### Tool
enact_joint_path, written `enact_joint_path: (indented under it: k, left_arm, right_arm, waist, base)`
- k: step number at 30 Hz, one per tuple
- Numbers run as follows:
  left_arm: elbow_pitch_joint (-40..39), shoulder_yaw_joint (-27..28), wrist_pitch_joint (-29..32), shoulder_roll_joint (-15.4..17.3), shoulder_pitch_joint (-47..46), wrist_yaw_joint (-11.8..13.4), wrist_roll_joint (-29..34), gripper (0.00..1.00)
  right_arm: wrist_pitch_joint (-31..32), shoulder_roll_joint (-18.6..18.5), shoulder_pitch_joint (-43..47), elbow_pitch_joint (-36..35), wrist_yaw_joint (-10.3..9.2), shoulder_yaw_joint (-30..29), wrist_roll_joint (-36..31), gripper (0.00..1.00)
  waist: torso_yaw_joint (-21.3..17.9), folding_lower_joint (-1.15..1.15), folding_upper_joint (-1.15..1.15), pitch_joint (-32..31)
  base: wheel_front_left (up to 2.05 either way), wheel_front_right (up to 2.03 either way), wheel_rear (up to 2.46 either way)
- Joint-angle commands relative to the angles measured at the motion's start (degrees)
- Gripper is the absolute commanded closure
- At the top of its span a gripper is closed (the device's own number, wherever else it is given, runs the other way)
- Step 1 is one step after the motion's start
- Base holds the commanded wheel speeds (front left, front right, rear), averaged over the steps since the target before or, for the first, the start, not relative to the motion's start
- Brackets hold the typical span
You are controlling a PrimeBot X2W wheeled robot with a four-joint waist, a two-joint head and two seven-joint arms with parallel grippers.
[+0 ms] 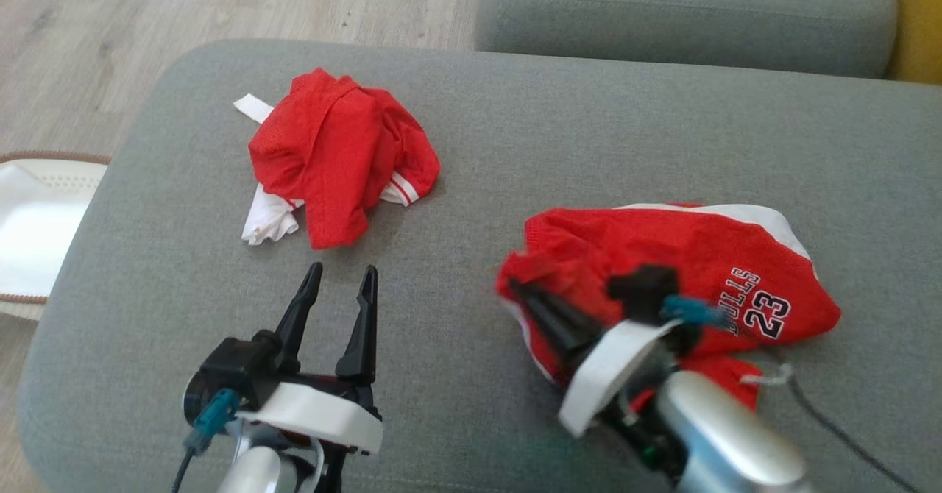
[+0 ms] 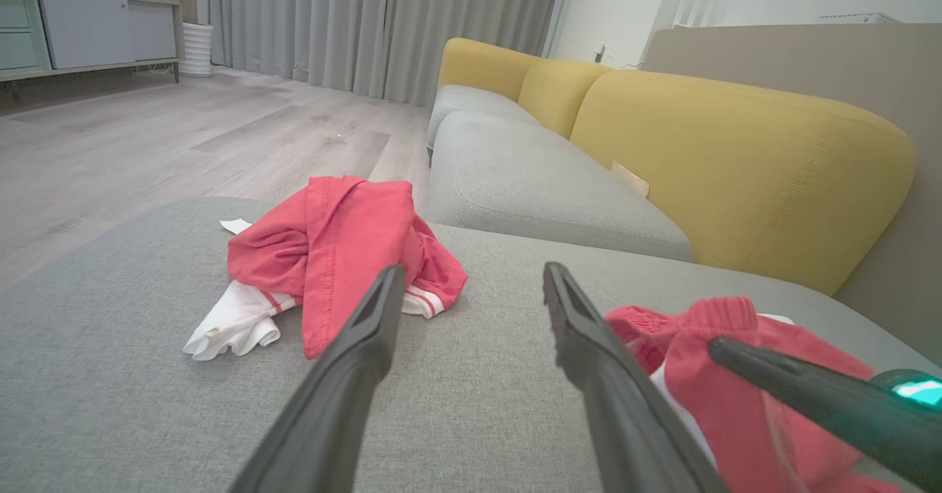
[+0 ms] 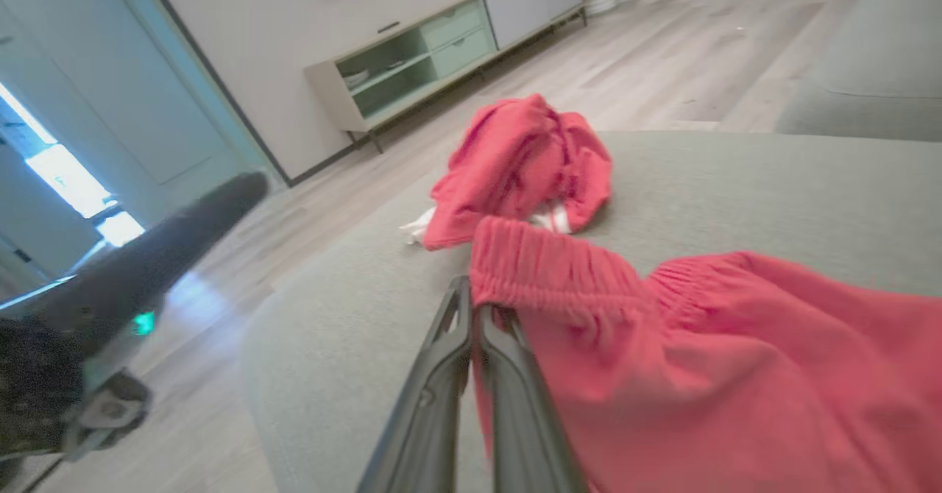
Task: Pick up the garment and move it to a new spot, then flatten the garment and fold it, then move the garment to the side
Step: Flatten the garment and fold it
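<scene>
The garment (image 1: 684, 257) is a pair of red shorts with white trim and "BULLS 23" print, bunched on the right of the grey cushion (image 1: 515, 147). My right gripper (image 1: 515, 287) is shut on its left edge. In the right wrist view the closed gripper (image 3: 471, 294) pinches the gathered waistband of the garment (image 3: 736, 346). My left gripper (image 1: 342, 272) hovers open and empty at the front left, apart from the cloth. In the left wrist view that gripper (image 2: 475, 276) points over bare cushion, with the garment (image 2: 706, 346) at the lower right.
A second crumpled red-and-white garment (image 1: 338, 147) lies at the back left of the cushion. A grey sofa seat (image 1: 684, 15) with yellow backrests (image 2: 736, 162) stands beyond. A white basket (image 1: 37, 221) sits on the floor to the left. A dark cable (image 1: 831, 419) trails at the right.
</scene>
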Motion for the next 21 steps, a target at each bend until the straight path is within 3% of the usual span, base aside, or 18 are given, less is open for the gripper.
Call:
enact_joint_path:
  k: [1, 12, 13, 14, 15, 21]
  left_arm:
    - [-2.12, 1.77, -0.29, 0.02, -2.13, -0.10, 0.02, 0.00]
    - [-2.33, 0.66, -0.29, 0.02, -3.65, 0.01, -0.81, 0.00]
    - [-2.31, 0.59, -0.29, 0.02, -3.79, 0.06, -0.87, 0.00]
    - [-2.28, 0.56, -0.29, 0.02, -3.92, 0.11, -0.93, 0.00]
    - [-2.26, 0.56, -0.29, 0.02, -4.04, 0.17, -0.99, 0.00]
    - [-1.82, 0.84, -0.29, 0.02, -4.49, 0.12, -0.92, 0.00]
  right_arm:
    - [0.52, -1.05, -2.15, -1.10, -0.05, -0.89, 0.68, 1.00]
    - [3.00, -5.59, -8.87, 11.62, -0.05, -3.84, -0.63, 1.00]
    - [2.99, -5.83, -9.51, 13.29, -0.05, -3.67, -1.70, 0.88]
    - [2.70, -5.90, -10.10, 14.86, -0.05, -3.66, -2.82, 0.09]
    - [2.31, -5.77, -10.65, 16.43, -0.05, -3.94, -3.86, 0.00]
    - [-1.11, -3.59, -11.97, 21.87, -0.05, -3.97, -8.48, 0.00]
  waist:
    - [0.46, 0.00, 0.00, 0.47]
    - [2.23, 0.00, 0.00, 3.82]
    - [2.23, 0.00, 0.00, 4.04]
    - [2.17, 0.00, 0.00, 4.23]
    - [2.03, 0.00, 0.00, 4.43]
    - [0.40, 0.00, 0.00, 4.28]
  base:
    - [0.00, 0.00, 0.00]
    - [0.00, 0.00, 0.00]
    - [0.00, 0.00, 0.00]
    - [0.00, 0.00, 0.00]
    - [0.00, 0.00, 0.00]
    - [0.00, 0.00, 0.00]
